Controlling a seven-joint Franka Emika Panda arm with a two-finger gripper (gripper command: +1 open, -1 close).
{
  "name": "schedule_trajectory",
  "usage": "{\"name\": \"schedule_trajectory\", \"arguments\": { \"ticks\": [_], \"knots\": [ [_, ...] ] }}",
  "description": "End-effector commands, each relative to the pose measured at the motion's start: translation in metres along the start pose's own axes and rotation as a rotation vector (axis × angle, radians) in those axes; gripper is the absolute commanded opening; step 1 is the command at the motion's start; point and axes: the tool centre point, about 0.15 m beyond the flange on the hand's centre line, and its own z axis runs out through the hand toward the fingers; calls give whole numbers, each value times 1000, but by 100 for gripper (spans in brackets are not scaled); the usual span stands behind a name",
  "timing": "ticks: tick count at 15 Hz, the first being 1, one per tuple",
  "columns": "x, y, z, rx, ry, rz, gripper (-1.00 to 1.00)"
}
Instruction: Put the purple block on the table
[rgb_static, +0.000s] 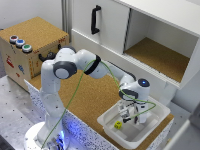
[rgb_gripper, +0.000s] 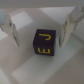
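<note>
Risk: the yellow cube (rgb_static: 117, 125) sits near the gripper (rgb_static: 127, 116) in the white tray (rgb_static: 155, 114), so a drifting descent could clip it or pinch the purple block (rgb_gripper: 44, 43) off-centre and tip it. Fingers (rgb_gripper: 11, 29) are spread wide, holding nothing. Block lies on the tray floor, between them but nearer the right one, touching neither.

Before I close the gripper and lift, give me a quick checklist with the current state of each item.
1. Purple block between the fingers: ok.
2. Gripper open, jaws clear of the block: ok.
3. Gripper over the white tray: ok.
4. Yellow cube apart from the gripper: ok.
5. Fingers low enough to grip: cannot tell.
6. Bare table beside the tray for placing: ok.
</note>
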Motion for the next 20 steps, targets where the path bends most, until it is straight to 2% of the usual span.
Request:
{"name": "schedule_trajectory", "arguments": {
  "ticks": [1, 3, 5, 7, 10, 12, 14, 19, 20],
  "knots": [
    [7, 1, 21, -52, -15, -19, -100],
    [4, 5, 22, -51, -21, -11, -100],
    [4, 3, 12, -37, 3, -14, -100],
    [11, -6, -16, 8, 64, -44, -100],
    [15, -28, -54, 34, 135, -153, -100],
    [17, -49, -77, 134, 129, -249, -100],
    [12, -77, -98, 185, 121, -351, -100],
    [-25, -144, -145, 185, 174, -563, -100],
    [-37, -160, -150, 180, 167, -619, -100]
  ]
}}
